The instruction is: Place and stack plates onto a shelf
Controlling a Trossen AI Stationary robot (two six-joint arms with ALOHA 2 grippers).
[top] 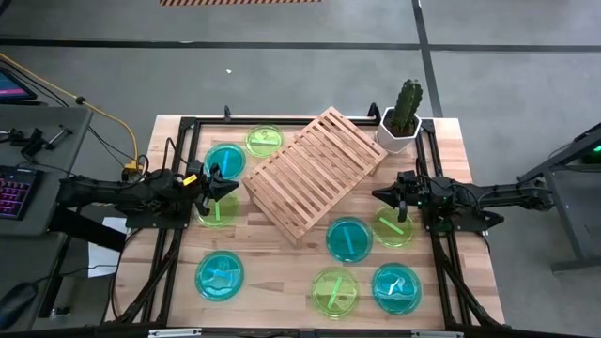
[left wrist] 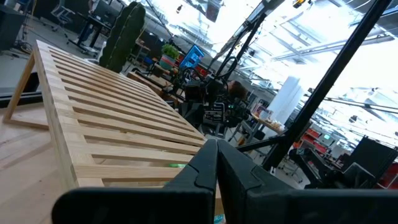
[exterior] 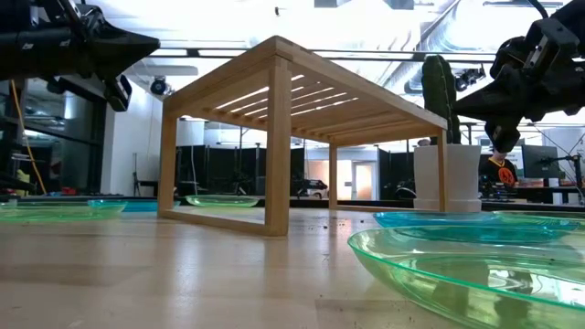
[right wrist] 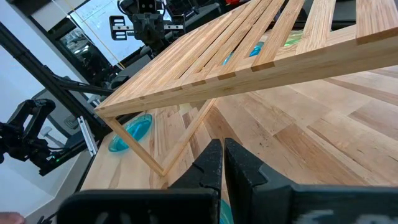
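- Left gripper point(top: 232, 185), fingers pressed together and empty, hovers at the shelf's point(top: 315, 169) nine o'clock.
- Right gripper point(top: 379, 195), likewise pressed together, hovers at its three o'clock.
- Plates point(top: 349, 238) lie around it on the table.

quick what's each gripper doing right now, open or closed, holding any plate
Left gripper: closed, holding nothing, above the table beside the shelf.
Right gripper: closed, holding nothing, on the shelf's other side.

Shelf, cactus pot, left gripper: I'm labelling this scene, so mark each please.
shelf point(top: 315, 169), high view, middle slats.
cactus pot point(top: 396, 139), high view, white front wall.
left gripper point(top: 233, 185), high view, closed fingertips.
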